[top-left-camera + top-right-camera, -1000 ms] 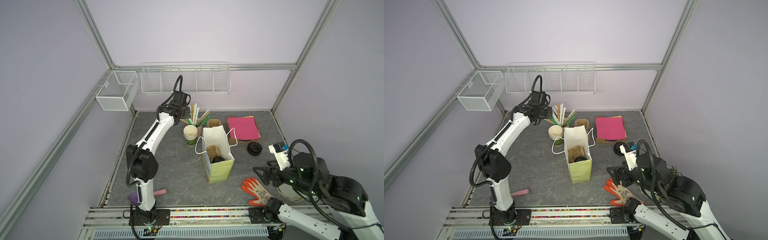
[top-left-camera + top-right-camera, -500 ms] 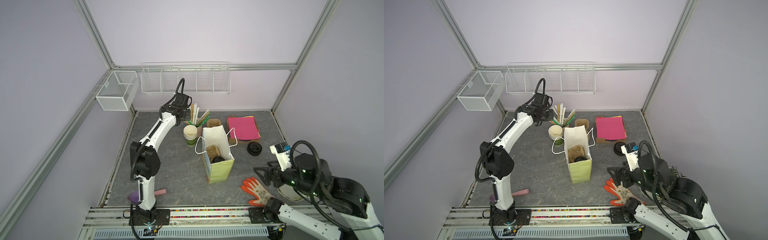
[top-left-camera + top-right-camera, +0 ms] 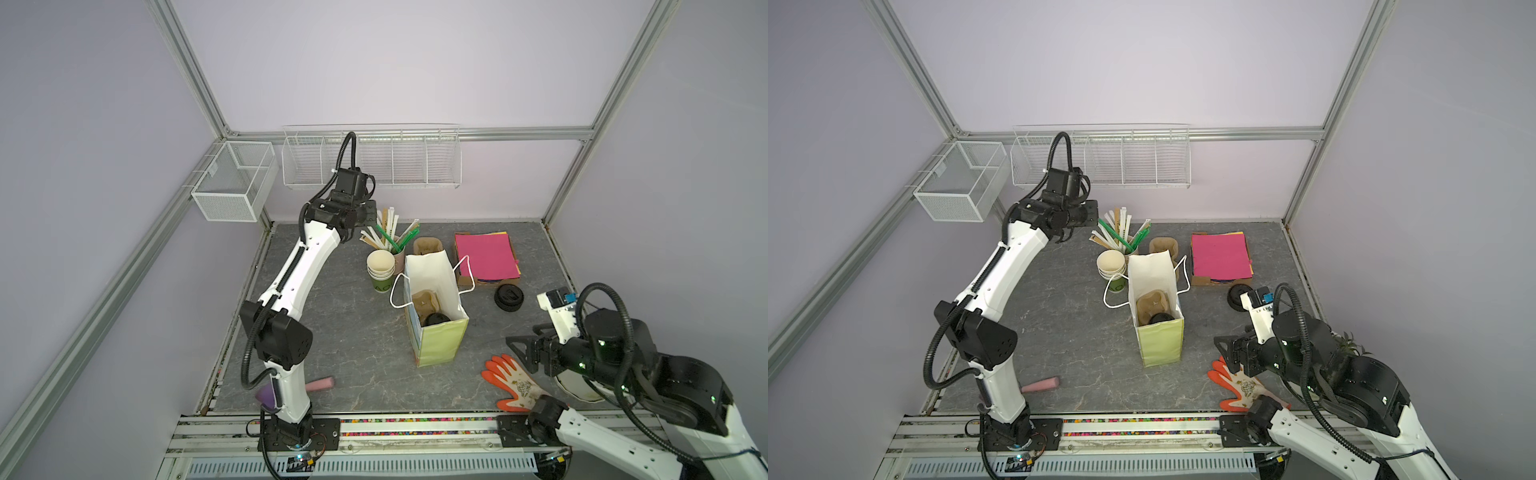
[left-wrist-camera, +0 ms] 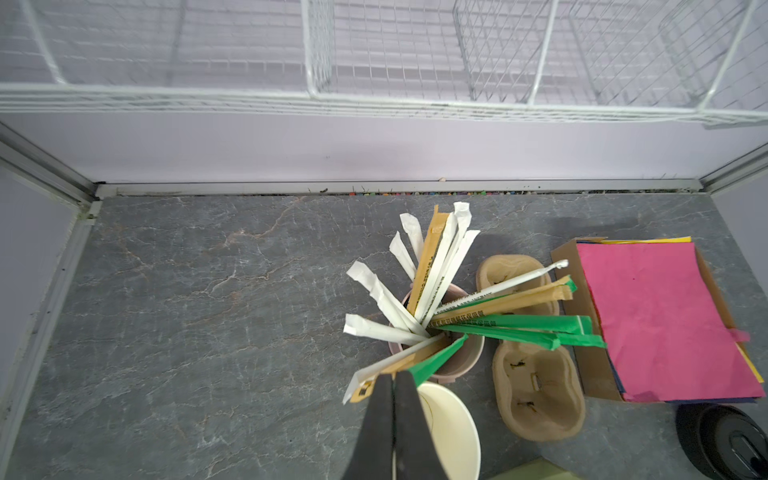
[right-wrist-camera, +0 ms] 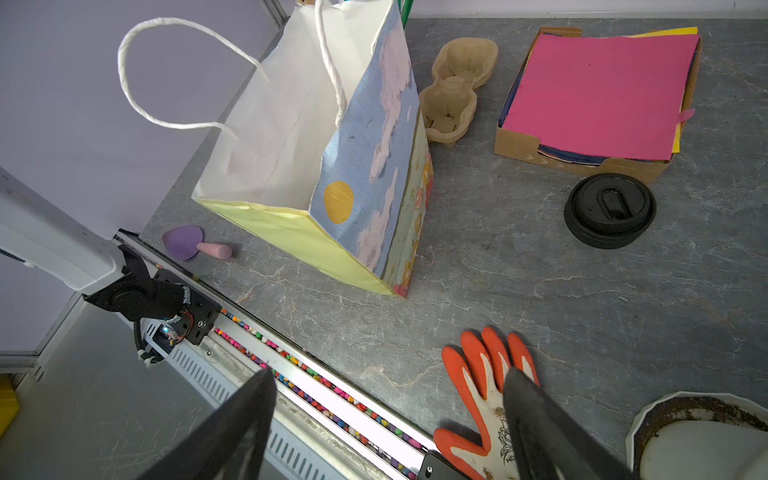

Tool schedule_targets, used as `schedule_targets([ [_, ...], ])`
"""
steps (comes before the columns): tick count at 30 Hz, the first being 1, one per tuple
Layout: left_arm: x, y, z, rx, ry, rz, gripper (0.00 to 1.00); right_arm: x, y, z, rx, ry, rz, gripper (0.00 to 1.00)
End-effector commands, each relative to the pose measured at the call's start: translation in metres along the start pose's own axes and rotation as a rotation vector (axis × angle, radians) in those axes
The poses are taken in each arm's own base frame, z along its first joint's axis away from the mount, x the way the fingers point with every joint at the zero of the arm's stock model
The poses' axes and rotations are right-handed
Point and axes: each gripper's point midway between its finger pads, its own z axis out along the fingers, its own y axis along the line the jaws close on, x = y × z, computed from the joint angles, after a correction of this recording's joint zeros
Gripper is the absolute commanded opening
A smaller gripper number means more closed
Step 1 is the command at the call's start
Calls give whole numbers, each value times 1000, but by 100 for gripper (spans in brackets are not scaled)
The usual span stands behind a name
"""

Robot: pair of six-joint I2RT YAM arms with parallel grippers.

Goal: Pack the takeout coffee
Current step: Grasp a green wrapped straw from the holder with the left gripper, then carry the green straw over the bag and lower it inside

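Observation:
The takeout coffee shows only as a round black lid [image 3: 436, 320] [image 3: 1160, 318] deep inside the upright paper bag [image 3: 440, 345] [image 3: 1160, 340] [image 5: 291, 104], next to a brown pulp carrier [image 3: 424, 301]; its cup body is hidden. My left gripper [image 3: 350, 237] [image 3: 1065, 237] [image 4: 393, 376] is shut at the back, its tips over the outer ends of the wrapped straws [image 4: 432, 291] in a pink cup. I see a green straw held between the fingers. My right gripper [image 3: 519, 353] [image 3: 1227, 353] [image 5: 388, 374] hangs open and empty over the orange glove [image 3: 513, 380] [image 5: 486, 399], front right of the bag.
Stacked green cups [image 3: 380, 266] [image 4: 451, 428] stand left of the bag, spare carriers [image 3: 426, 245] [image 4: 536, 390] behind it. A box of pink paper [image 3: 486, 255] and stacked black lids [image 3: 508, 297] [image 5: 609, 210] lie to the right. A purple toy shovel [image 5: 191, 243] lies front left.
The left gripper has closed, and its arm has risen slightly away from the straw cup. The right arm has barely moved.

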Motion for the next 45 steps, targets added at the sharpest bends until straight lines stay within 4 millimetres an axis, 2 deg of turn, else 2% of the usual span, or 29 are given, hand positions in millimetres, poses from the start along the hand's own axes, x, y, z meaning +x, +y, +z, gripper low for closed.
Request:
schedule_targets([
  [1, -29, 8, -76, 4, -107, 5, 0, -3, -7, 3, 40, -21, 21, 88],
  [3, -40, 12, -116, 18, -172, -4, 0, -3, -8, 6, 47, -16, 20, 88],
  [6, -49, 6, -185, 76, -270, 5, 0, -3, -8, 10, 62, -9, 26, 88],
  [10, -34, -23, -269, 165, -332, 109, 0, -7, -17, 17, 127, -12, 43, 88],
  [13, -12, -40, -308, 274, -324, 132, 0, -11, -27, 19, 193, -28, 77, 88],
  [17, 15, -60, -336, 402, -299, 155, 0, -16, -35, 19, 252, -51, 121, 88],
  [20, 38, -76, -332, 421, -233, 222, 0, -18, -35, 22, 259, -52, 136, 88],
  [22, 53, -87, -321, 383, -197, 284, 0, -18, -34, 24, 258, -47, 145, 88],
  [26, 70, -99, -294, 317, -152, 333, 0, -16, -31, 28, 236, -48, 161, 88],
  [30, 72, -95, -276, 215, -160, 356, 0, -13, -27, 32, 204, -45, 173, 88],
  [35, 66, -99, -264, 178, -231, 322, 0, -8, -20, 36, 161, -32, 175, 88],
  [38, 66, -109, -253, 185, -273, 314, 0, -6, -17, 39, 139, -25, 174, 88],
  [45, 83, -118, -206, 44, -284, 394, 0, -1, -15, 45, 126, -12, 171, 88],
])
